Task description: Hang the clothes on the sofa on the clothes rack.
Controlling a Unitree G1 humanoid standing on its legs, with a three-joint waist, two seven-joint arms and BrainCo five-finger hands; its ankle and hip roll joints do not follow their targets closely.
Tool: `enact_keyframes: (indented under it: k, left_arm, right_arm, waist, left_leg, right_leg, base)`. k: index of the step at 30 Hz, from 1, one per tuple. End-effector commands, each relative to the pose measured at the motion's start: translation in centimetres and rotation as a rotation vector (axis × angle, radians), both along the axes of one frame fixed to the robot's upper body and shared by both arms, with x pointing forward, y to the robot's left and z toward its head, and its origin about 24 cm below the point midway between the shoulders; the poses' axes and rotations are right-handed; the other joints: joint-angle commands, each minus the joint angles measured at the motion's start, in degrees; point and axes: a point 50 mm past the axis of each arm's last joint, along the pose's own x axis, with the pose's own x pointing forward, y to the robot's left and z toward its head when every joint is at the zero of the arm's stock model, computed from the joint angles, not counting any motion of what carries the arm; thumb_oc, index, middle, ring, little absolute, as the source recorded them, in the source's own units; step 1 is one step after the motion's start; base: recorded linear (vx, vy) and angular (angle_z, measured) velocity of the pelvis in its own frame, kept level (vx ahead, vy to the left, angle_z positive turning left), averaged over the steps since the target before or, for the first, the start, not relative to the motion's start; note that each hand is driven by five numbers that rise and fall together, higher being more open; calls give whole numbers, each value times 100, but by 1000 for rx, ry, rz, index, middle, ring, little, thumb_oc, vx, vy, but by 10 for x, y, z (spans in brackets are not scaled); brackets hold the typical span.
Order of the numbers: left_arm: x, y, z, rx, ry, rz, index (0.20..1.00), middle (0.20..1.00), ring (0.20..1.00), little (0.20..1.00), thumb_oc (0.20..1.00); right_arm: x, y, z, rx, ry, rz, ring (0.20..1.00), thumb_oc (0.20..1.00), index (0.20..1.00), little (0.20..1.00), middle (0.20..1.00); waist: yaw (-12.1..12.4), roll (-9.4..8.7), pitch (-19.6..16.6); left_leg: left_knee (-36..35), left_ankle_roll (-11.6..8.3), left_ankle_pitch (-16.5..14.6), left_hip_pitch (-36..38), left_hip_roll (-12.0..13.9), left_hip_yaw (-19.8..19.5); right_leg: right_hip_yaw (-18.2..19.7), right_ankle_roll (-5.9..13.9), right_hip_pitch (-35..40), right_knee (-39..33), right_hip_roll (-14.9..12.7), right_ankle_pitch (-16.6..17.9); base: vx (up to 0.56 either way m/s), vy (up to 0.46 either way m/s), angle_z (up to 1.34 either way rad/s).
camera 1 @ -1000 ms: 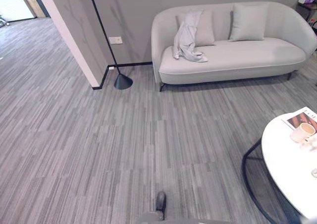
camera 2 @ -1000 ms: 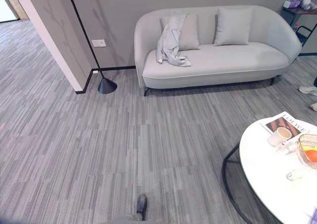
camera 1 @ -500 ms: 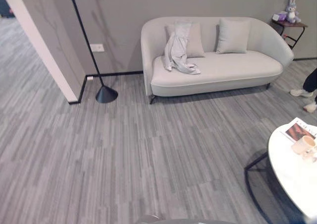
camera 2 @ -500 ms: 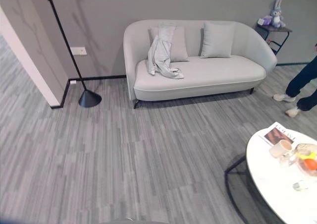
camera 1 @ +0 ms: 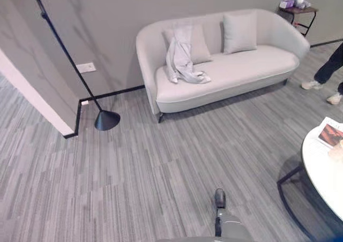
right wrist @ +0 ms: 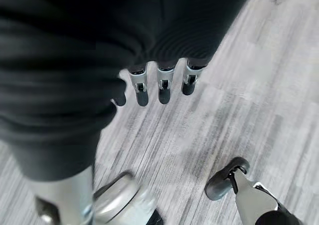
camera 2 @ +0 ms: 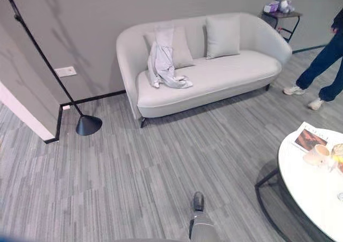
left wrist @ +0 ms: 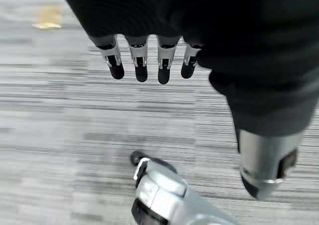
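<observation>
I see the grey garment (camera 1: 181, 60) draped over the sofa's left cushion, trailing onto the seat. Left hand (left wrist: 149, 60) and right hand (right wrist: 159, 85) hang over floor, fingers relaxed, holding nothing. A person's legs (camera 2: 321, 65) stand beside the sofa's right end.

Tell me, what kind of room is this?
Probably a living room or lounge: a pale sofa with cushions against the wall, a black floor lamp beside it, and a round white table with a cup.
</observation>
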Motion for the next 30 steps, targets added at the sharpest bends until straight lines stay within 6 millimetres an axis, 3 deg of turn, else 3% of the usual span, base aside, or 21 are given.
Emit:
enact_keyframes:
  k: [1, 4, 5, 6, 7, 8, 10, 12, 13, 14, 16, 19, 21, 22, 25, 28, 30]
  left_arm:
    - [28, 8, -1, 16, -45, -86, 1000, 1000, 1000, 1000, 1000]
    - [28, 7, -1, 17, -45, -62, 1000, 1000, 1000, 1000, 1000]
    - [27, 5, -1, 17, -44, -58, 1000, 1000, 1000, 1000, 1000]
    - [27, 5, -1, 17, -44, -58, 1000, 1000, 1000, 1000, 1000]
    - [31, 2, -2, 10, -64, -66, 1000, 1000, 1000, 1000, 1000]
    - [31, 2, -2, 10, -63, -66, 1000, 1000, 1000, 1000, 1000]
    - [39, -2, -4, -7, -96, -59, 1000, 1000, 1000, 1000, 1000]
    - [46, -2, -4, -4, -123, -51, 1000, 1000, 1000, 1000, 1000]
    - [53, 0, -4, 11, -148, -60, 1000, 1000, 1000, 1000, 1000]
    - [54, 1, -4, 14, -154, -61, 1000, 1000, 1000, 1000, 1000]
    - [53, 4, -3, 24, -156, -50, 1000, 1000, 1000, 1000, 1000]
    - [43, 9, -2, 31, -121, -33, 1000, 1000, 1000, 1000, 1000]
    - [35, 6, -2, 19, -84, -27, 1000, 1000, 1000, 1000, 1000]
    - [34, 6, -2, 13, -79, -24, 1000, 1000, 1000, 1000, 1000]
    - [34, 4, -2, 0, -72, -32, 1000, 1000, 1000, 1000, 1000]
    - [29, -1, -3, -17, -64, -38, 1000, 1000, 1000, 1000, 1000]
    - [27, 0, -3, -21, -57, -38, 1000, 1000, 1000, 1000, 1000]
  right_arm:
    - [-5, 26, -5, 82, 32, -14, 1000, 1000, 1000, 1000, 1000]
    - [-7, 24, -4, 74, 45, -9, 1000, 1000, 1000, 1000, 1000]
    - [-8, 25, -4, 75, 55, 15, 1000, 1000, 1000, 1000, 1000]
    - [-8, 25, -4, 75, 55, 15, 1000, 1000, 1000, 1000, 1000]
    - [1, 27, -5, 69, 35, 56, 1000, 1000, 1000, 1000, 1000]
    - [1, 27, -5, 69, 36, 56, 1000, 1000, 1000, 1000, 1000]
    - [-2, 19, -3, 36, 48, 69, 1000, 1000, 1000, 1000, 1000]
    - [1, 12, -2, 5, 49, 86, 1000, 1000, 1000, 1000, 1000]
    - [8, 6, -1, -25, 42, 113, 1000, 1000, 1000, 1000, 1000]
    - [9, 5, -1, -32, 41, 113, 1000, 1000, 1000, 1000, 1000]
    - [11, -4, 1, -60, 41, 129, 1000, 1000, 1000, 1000, 1000]
    - [12, -2, 1, -49, 36, 138, 1000, 1000, 1000, 1000, 1000]
    - [11, 11, -2, -14, 44, 183, 1000, 1000, 1000, 1000, 1000]
    - [10, 17, -3, 2, 49, 193, 1000, 1000, 1000, 1000, 1000]
    - [5, 32, -6, 37, 63, 227, 1000, 1000, 1000, 1000, 1000]
    - [1, 44, -8, 72, 73, 251, 1000, 1000, 1000, 1000, 1000]
    - [0, 43, -8, 68, 76, 263, 1000, 1000, 1000, 1000, 1000]
  waist:
    - [-537, 195, -206]
    - [-627, 102, -394]
    - [-630, 124, -480]
    - [-628, 125, -480]
    - [-574, 86, -605]
    - [-568, 97, -596]
    - [-394, -177, -747]
    - [-236, -513, -673]
    - [16, -851, -445]
    - [69, -881, -374]
    - [270, -902, -201]
    - [471, -868, -190]
    - [756, -678, -208]
    - [870, -589, -270]
    - [1072, -539, -312]
    - [1213, -567, -419]
    - [1247, -563, -542]
  left_leg:
    - [-1311, -628, 1318, 867, 742, -238]
    - [-1311, -574, 1426, 1056, 1126, -341]
    - [-1311, -547, 1546, 1126, 1313, -343]
    - [-1311, -547, 1545, 1128, 1314, -341]
    - [-1274, -480, 1880, 1140, 1654, -286]
    - [-1285, -482, 1877, 1164, 1666, -272]
    - [-426, -323, 1976, 656, 1844, -185]
    - [575, -313, 1946, 180, 2055, 110]
    - [1574, -305, 1784, -356, 1974, 268]
    - [1830, -317, 1669, -486, 1914, 279]
    - [2029, -449, 1345, -1072, 1317, 254]
    - [1107, -580, 1330, -1438, 629, 364]
    - [-141, -570, 1526, -1616, -117, 308]
    - [-579, -554, 1680, -1748, -293, 187]
    - [-1124, -488, 1773, -2165, -594, 329]
    - [-1061, -489, 1833, -2380, -637, 532]
    - [-1084, -478, 1934, -2235, -529, 511]
  right_leg:
    - [640, 324, 204, 165, -124, 364]
    - [760, 406, 217, 707, -67, 530]
    - [876, 449, 208, 1100, 111, 498]
    - [877, 449, 207, 1103, 113, 497]
    - [950, 499, 344, 1400, 263, 455]
    - [950, 497, 352, 1410, 278, 444]
    - [919, 419, 874, 1218, 296, 421]
    - [564, 411, 1367, 999, 35, 490]
    - [394, 335, 1920, 761, -81, 549]
    - [350, 315, 2107, 675, -73, 532]
    - [240, 202, 2634, 313, 29, 402]
    - [312, 146, 2964, 61, 221, 304]
    - [581, 80, 3235, 59, 576, 130]
    - [655, 53, 3255, 59, 735, 82]
    - [859, 22, 3444, 59, 953, 26]
    - [1030, 13, 3722, 62, 1016, 90]
    - [1102, 35, 3793, 235, 1041, 131]
  base:
    - [469, -254, 44]
    - [459, -301, 84]
    - [318, -222, 93]
    - [526, -395, 67]
    - [343, -270, 27]
    - [657, -552, 10]
    - [524, -485, 19]
    - [526, -563, 41]
    - [522, -577, 56]
    - [476, -497, 35]
    - [304, -250, -19]
    - [296, -152, -16]
    - [353, -90, -8]
    - [315, -87, -10]
    - [274, -83, -57]
    - [295, -20, -32]
    - [441, 10, -47]
